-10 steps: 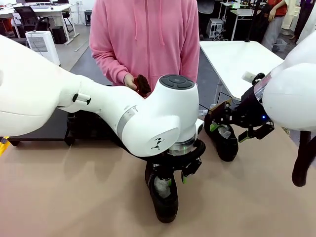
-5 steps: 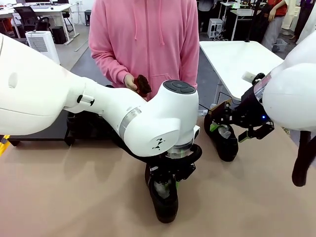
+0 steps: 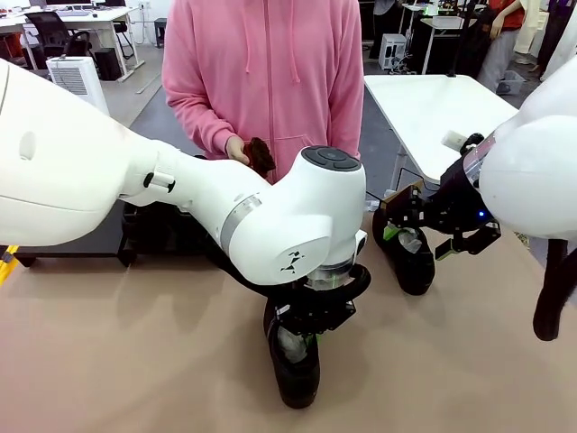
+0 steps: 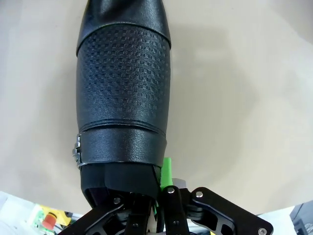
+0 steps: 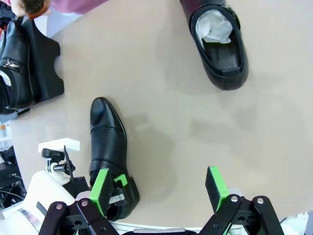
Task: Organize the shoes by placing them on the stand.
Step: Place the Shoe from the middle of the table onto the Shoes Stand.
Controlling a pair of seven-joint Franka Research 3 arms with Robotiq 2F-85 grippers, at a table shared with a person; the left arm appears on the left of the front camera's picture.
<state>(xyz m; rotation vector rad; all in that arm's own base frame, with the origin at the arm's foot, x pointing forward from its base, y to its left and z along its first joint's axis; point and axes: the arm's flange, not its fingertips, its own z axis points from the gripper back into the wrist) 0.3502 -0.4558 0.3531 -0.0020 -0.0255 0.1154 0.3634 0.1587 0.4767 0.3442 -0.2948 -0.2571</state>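
Observation:
A black shoe (image 3: 295, 365) with white paper inside lies on the tan table near its front edge. My left gripper (image 3: 303, 330) is shut on its side rim. The left wrist view has the same shoe (image 4: 124, 98) with its textured top, and one green pad (image 4: 167, 171) of my left gripper (image 4: 157, 188) outside the side of its opening. My right gripper (image 3: 416, 236) hangs open above a second shoe (image 3: 411, 260), holding nothing. In the right wrist view the right gripper (image 5: 157, 188) is open, the stuffed shoe (image 5: 217, 41) is far off, and the held shoe (image 5: 108, 142) lies nearer. The black stand (image 5: 45, 68) carries another shoe (image 5: 17, 63).
A person in a pink hoodie stands at the far side holding a small brown brush (image 3: 260, 155). The stand (image 3: 153, 230) lies behind my left arm. A white table (image 3: 433, 104) stands at the back right.
My left gripper's jaws have closed on the side rim of the near shoe. The right arm and the person have hardly moved.

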